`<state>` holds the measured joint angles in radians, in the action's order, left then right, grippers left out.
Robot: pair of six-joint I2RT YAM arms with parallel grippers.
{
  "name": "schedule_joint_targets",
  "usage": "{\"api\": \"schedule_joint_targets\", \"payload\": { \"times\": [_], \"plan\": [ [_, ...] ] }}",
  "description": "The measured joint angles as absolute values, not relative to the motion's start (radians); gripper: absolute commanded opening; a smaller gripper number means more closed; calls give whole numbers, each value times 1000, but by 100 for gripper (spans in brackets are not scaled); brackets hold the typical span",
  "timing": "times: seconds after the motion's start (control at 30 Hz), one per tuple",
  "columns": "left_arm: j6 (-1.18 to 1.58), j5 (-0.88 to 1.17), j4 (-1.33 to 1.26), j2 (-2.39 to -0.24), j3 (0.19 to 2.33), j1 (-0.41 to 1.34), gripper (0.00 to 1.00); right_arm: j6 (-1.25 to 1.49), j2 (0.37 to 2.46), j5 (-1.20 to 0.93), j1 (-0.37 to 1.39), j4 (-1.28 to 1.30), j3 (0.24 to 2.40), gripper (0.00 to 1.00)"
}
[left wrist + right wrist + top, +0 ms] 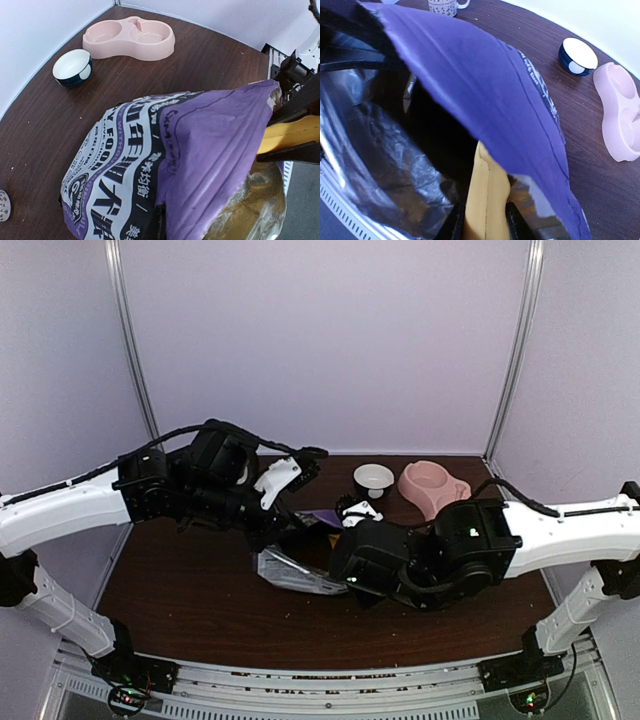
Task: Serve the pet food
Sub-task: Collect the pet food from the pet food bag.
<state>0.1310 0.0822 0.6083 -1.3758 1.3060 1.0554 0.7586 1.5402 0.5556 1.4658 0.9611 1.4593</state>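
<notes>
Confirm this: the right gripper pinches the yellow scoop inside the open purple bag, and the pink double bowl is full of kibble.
Not full: the left wrist view shows the pink double bowl with both wells empty. The right gripper does pinch the yellow scoop inside the open purple bag.

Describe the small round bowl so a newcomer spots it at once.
On the dark brown wooden table, look along the far edge, just left of the pink plastic double bowl. The small round bowl there is dark blue outside, white inside, with one well, not two.
</notes>
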Motion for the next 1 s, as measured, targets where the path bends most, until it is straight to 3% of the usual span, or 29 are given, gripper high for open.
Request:
{"api": "schedule_joint_targets", "payload": {
  "times": [0.63, 1.0],
  "plan": [
    [208, 185, 598, -1416, 1320, 1055, 0, 993, 1675, 789, 1405, 960, 1426, 0],
    [240, 199, 578, -1468, 1315, 1055, 0, 814, 1665, 646, 1338, 558, 1248, 0]
  ]
}}
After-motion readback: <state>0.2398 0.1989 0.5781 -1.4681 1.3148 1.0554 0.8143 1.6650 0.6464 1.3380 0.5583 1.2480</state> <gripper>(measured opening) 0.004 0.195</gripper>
